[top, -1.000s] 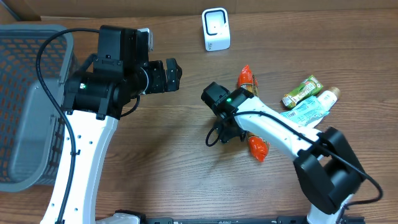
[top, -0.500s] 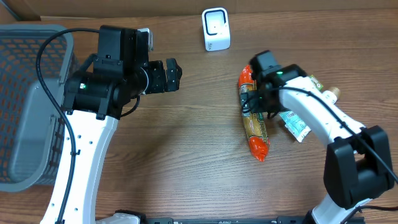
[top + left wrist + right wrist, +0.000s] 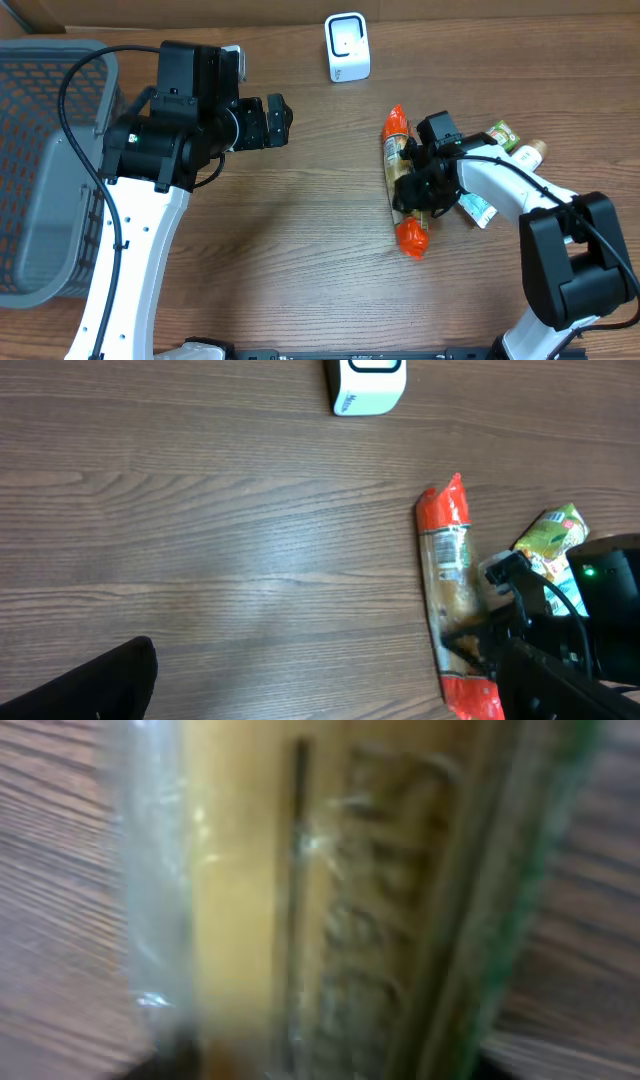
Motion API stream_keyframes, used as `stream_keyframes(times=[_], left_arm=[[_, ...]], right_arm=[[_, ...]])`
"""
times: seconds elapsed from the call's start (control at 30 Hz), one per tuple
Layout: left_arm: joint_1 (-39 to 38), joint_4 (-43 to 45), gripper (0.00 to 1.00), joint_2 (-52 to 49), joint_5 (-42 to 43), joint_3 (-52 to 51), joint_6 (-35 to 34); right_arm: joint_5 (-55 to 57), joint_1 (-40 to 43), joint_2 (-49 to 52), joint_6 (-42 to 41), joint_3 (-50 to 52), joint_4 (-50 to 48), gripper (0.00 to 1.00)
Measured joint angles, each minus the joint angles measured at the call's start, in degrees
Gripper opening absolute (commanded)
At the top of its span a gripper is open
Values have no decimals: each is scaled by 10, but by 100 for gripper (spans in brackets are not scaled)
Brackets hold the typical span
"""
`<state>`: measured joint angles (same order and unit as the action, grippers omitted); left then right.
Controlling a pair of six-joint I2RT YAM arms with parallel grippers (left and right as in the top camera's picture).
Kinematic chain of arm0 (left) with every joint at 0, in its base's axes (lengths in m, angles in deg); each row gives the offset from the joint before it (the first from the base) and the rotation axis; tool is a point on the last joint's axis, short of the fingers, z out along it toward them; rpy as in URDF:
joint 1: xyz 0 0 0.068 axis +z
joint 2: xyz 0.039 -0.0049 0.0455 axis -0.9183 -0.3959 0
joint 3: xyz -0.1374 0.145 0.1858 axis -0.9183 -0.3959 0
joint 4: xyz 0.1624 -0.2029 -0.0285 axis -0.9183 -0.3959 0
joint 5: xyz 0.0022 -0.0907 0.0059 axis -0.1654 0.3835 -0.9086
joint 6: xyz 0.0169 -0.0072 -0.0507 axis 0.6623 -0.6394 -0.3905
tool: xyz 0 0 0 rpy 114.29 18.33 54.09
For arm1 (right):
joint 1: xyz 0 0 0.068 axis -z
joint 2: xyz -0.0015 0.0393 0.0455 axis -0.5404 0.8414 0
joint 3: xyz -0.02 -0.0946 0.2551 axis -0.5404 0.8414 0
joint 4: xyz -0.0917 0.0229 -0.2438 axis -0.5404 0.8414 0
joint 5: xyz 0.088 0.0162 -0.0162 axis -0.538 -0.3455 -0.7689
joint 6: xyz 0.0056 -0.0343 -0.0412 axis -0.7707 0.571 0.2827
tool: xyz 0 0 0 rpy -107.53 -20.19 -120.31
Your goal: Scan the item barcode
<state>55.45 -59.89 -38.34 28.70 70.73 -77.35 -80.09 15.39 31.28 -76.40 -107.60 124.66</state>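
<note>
A long clear snack packet with orange ends lies on the wooden table right of centre, and also shows in the left wrist view. My right gripper is down on the packet's middle. The packet fills the right wrist view as a blur, and the jaws do not show clearly there. The white scanner stands at the far edge of the table. My left gripper hovers open, left of the packet with nothing in it.
A grey mesh basket takes up the left side. A green pouch, a white tube and a blue-and-white sachet lie right of the packet, beside my right arm.
My right gripper swung from left of the packet to above its top end, then came down onto its middle. The left arm has not moved.
</note>
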Motion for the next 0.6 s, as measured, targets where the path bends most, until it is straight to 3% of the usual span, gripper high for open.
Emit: stream_keyframes(times=[0.1,0.37,0.6], left_arm=[[0,0,99,0,0,0,0],[0,0,100,0,0,0,0],[0,0,100,0,0,0,0]], right_arm=[[-19,6,-5,-7,-1,-2,4],[-86,7,0,1,0,0,4],[-270,6,-12,106,-27,80,4]])
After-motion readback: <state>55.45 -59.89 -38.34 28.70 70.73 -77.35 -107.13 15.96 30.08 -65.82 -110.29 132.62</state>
